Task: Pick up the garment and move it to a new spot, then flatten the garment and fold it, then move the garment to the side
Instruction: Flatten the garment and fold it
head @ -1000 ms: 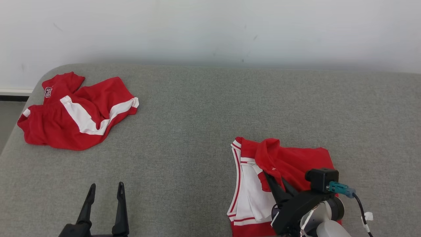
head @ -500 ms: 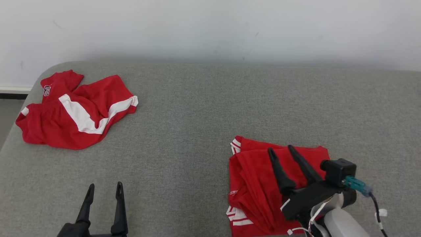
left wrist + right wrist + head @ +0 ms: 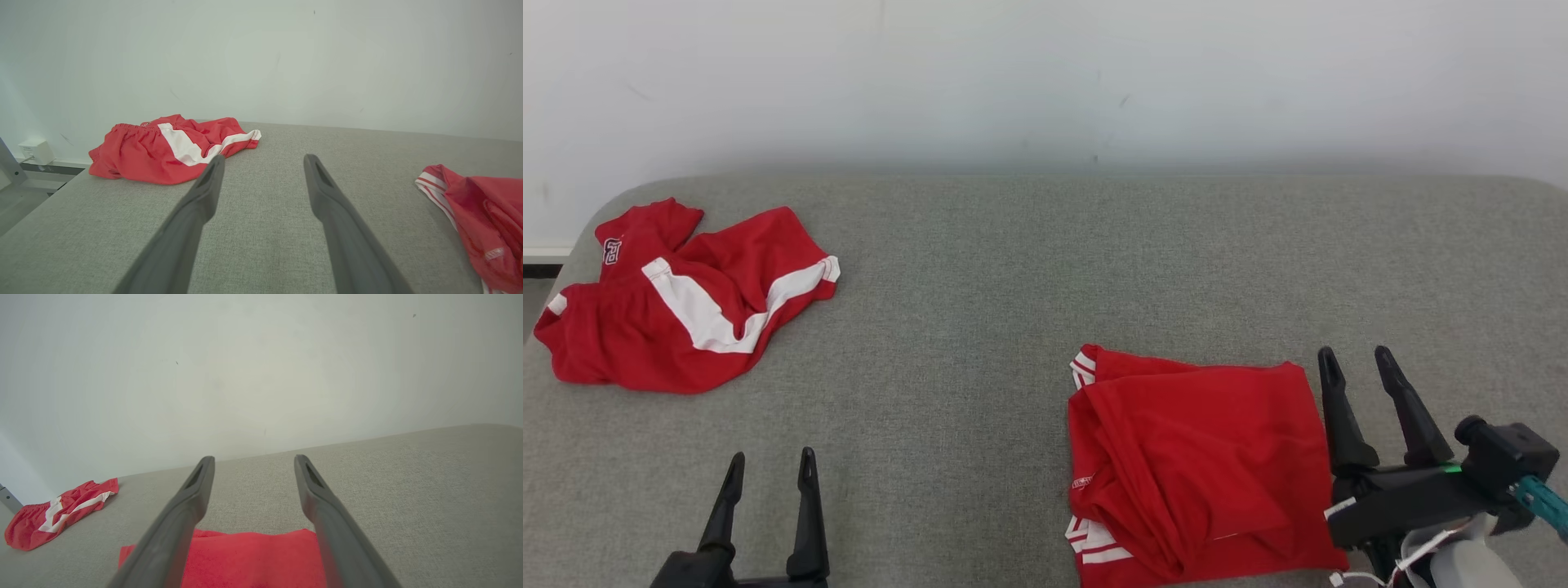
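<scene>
The garment (image 3: 1201, 465) is red with white-striped trim and lies folded in a rough square on the grey padded surface (image 3: 1013, 327), near the front right. It also shows in the left wrist view (image 3: 486, 220) and the right wrist view (image 3: 253, 555). My right gripper (image 3: 1353, 356) hangs open just right of the garment's right edge, with nothing between its fingers (image 3: 254, 457). My left gripper (image 3: 772, 456) stands open at the front left, well apart from the garment, with bare surface between its fingers (image 3: 264, 157).
A second red piece with a broad white stripe (image 3: 678, 306) lies crumpled at the far left (image 3: 171, 147), close to the surface's rounded left edge. A pale wall runs behind the surface. A small white box (image 3: 36, 151) sits low on the wall at the left.
My right gripper let go of the garment's red flap, opened, and drew back to the right. The flap now lies over the white-trimmed part. The head view has shifted slightly.
</scene>
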{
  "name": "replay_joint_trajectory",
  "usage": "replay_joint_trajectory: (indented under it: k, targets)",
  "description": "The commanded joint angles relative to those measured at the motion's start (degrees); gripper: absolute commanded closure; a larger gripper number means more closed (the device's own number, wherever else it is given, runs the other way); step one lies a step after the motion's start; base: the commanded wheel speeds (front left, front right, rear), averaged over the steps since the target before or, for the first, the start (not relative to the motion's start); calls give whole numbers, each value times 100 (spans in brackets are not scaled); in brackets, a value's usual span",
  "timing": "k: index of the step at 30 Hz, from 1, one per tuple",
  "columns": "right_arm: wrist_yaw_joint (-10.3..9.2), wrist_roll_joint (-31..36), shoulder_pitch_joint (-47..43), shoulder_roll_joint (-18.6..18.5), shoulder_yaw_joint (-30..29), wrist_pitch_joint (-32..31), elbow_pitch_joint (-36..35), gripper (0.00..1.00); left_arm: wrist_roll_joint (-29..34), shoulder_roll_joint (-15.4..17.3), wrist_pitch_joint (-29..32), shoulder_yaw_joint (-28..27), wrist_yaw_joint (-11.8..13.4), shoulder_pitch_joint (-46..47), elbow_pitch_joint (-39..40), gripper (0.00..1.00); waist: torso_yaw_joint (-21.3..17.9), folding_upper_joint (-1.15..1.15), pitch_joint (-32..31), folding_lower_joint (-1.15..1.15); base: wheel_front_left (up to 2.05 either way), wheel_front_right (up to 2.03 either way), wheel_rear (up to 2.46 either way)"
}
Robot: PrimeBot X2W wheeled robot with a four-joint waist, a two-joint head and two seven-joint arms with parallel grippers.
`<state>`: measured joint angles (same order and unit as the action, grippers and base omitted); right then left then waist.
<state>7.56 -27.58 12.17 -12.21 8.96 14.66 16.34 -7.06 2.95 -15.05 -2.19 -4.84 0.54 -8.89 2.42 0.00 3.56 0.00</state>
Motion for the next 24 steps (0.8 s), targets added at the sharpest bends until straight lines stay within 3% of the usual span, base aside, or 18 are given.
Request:
replay_joint_trajectory:
  k: [1,14,24]
  targets:
    - [-17,101,-204,4,-126,33,-108,0,35,-8,-18,-31,-11,-15,21,0,-39,0,-40,0,0,0,0]
    - [-17,431,-1047,347,-793,57,-737,0,156,-8,-18,-60,-68,-117,109,0,-176,0,-112,0,0,0,0]
    - [-17,539,-967,400,-769,57,-796,0,103,-8,-18,1093,-216,137,-4,0,-225,0,-19,0,0,0,0]
